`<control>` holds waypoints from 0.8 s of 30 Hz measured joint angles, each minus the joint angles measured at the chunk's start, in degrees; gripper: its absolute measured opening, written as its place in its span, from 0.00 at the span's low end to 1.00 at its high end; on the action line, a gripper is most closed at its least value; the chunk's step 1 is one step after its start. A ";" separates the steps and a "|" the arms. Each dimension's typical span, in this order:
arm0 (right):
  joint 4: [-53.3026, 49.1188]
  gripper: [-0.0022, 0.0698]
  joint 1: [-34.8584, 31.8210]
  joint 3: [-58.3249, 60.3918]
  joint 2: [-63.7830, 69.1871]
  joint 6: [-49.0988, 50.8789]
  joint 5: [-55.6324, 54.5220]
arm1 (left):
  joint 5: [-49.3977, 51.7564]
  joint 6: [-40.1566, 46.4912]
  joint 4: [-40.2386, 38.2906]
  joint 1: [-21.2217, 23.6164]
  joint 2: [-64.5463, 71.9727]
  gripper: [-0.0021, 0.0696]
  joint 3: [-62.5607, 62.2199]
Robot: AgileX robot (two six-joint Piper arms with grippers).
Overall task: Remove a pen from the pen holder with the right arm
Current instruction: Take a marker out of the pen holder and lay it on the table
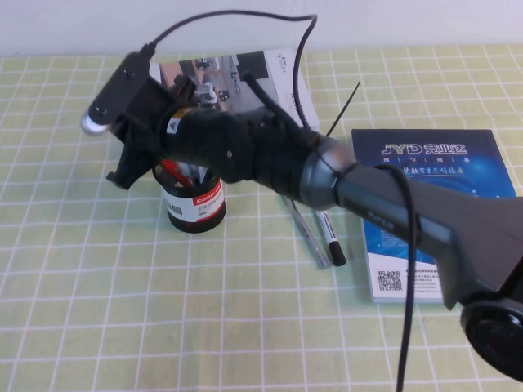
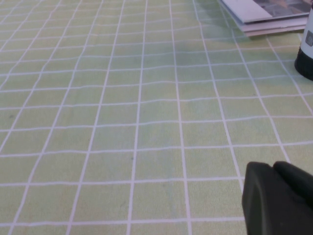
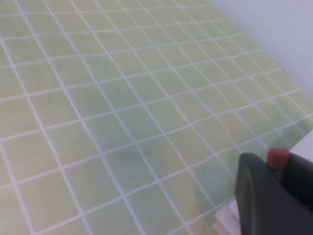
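Observation:
A black pen holder (image 1: 196, 211) with a white label stands on the green checked cloth, left of centre, with red pens (image 1: 174, 172) sticking out of it. My right arm reaches across from the right, and my right gripper (image 1: 158, 167) is right over the holder's mouth. In the right wrist view my right gripper (image 3: 281, 169) is shut on a red-capped pen (image 3: 278, 157) whose cap shows between the black fingers. My left gripper (image 2: 281, 196) hovers low over bare cloth with its fingers together and holds nothing. The holder's edge (image 2: 306, 49) shows far off in that view.
A black marker (image 1: 331, 237) and a clear pen (image 1: 306, 233) lie on the cloth right of the holder. A blue JYD book (image 1: 433, 204) lies at the right under my arm. A magazine (image 1: 237, 77) lies behind the holder.

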 joint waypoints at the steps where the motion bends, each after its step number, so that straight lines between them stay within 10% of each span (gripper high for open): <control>1: 0.00 0.06 0.00 0.00 -0.44 0.00 0.12 | 0.00 0.00 0.00 0.00 0.00 0.02 0.00; 24: -3.67 0.06 -1.01 0.00 -15.87 8.97 10.69 | 0.00 0.00 0.00 0.00 0.00 0.02 0.00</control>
